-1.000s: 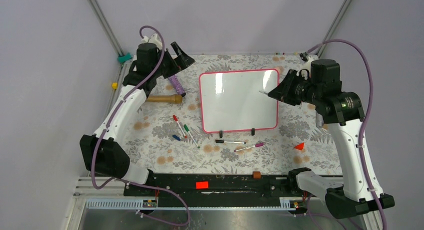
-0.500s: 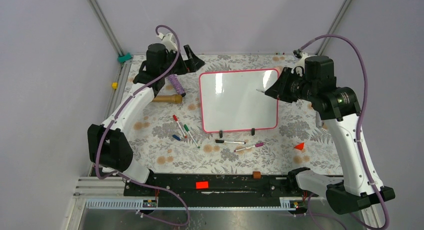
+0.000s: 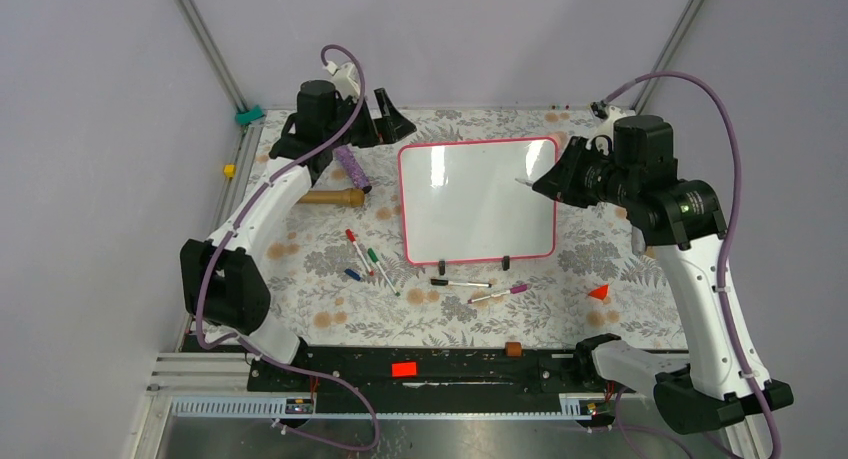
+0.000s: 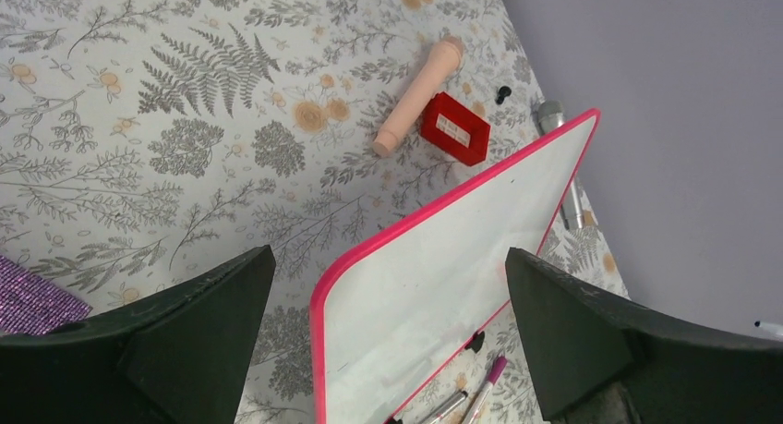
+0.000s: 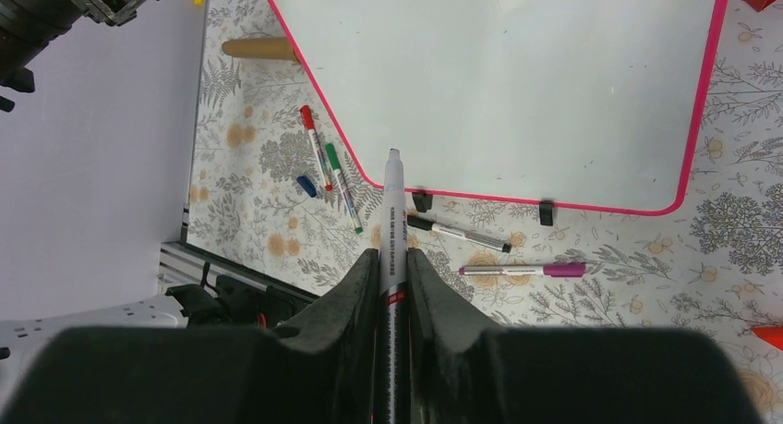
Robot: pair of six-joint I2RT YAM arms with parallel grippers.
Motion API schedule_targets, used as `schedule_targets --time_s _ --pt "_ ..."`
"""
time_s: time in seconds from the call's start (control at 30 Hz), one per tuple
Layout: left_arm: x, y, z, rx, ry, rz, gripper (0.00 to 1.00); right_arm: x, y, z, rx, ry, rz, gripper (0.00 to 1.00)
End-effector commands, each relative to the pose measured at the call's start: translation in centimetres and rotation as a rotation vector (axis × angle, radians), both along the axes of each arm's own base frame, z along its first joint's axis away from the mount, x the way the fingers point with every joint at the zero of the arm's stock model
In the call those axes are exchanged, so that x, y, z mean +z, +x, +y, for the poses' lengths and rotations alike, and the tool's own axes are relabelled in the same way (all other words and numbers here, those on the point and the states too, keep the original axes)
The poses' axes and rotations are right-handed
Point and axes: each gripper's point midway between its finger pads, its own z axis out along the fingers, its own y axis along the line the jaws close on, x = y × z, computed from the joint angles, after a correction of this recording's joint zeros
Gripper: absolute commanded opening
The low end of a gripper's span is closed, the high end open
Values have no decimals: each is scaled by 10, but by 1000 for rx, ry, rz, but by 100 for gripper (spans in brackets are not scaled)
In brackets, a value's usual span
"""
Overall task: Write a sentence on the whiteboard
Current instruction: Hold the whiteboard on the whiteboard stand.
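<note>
The whiteboard (image 3: 478, 199) is a big white board with a pink rim, standing tilted and blank on the floral table; two black clip feet sit on its near edge. My right gripper (image 3: 548, 182) hovers over the board's right part, shut on a white marker (image 3: 526, 183) whose tip points left. In the right wrist view the marker (image 5: 393, 216) sticks out between the fingers, above the whiteboard's (image 5: 517, 82) near edge. My left gripper (image 3: 390, 119) stands open and empty just beyond the board's far left corner. The left wrist view shows the whiteboard (image 4: 443, 285) below the wide-apart left gripper (image 4: 390, 255).
Loose markers lie near the board: red (image 3: 356, 247), green (image 3: 381, 270), black (image 3: 460, 282) and magenta (image 3: 497, 295). A wooden rolling pin (image 3: 328, 196) and a purple glittery tube (image 3: 352, 166) lie to the left. A red box (image 4: 454, 128) and peach cylinder (image 4: 417, 96) lie beyond the board.
My left arm has swung toward the right, bringing its open gripper closer to the board's far left corner. The right gripper with the marker has barely shifted.
</note>
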Motion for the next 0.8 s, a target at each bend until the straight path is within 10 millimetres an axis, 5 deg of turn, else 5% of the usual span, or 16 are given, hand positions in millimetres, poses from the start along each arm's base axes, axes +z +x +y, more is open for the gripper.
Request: schedule_targets --time_s 0.0,0.27,0.4,0.77 --pt "10 -3 1 -49 30 -33 99 -2 6 1 17 -34 -26 0" --pt "-18 20 28 83 13 148 99 -9 8 4 43 -69 -21 0" --pt "-35 27 25 81 22 273 98 -16 10 8 44 -65 -9 0" --pt "-26 22 12 -84 -202 216 98 -1 17 18 69 -43 -30 0"
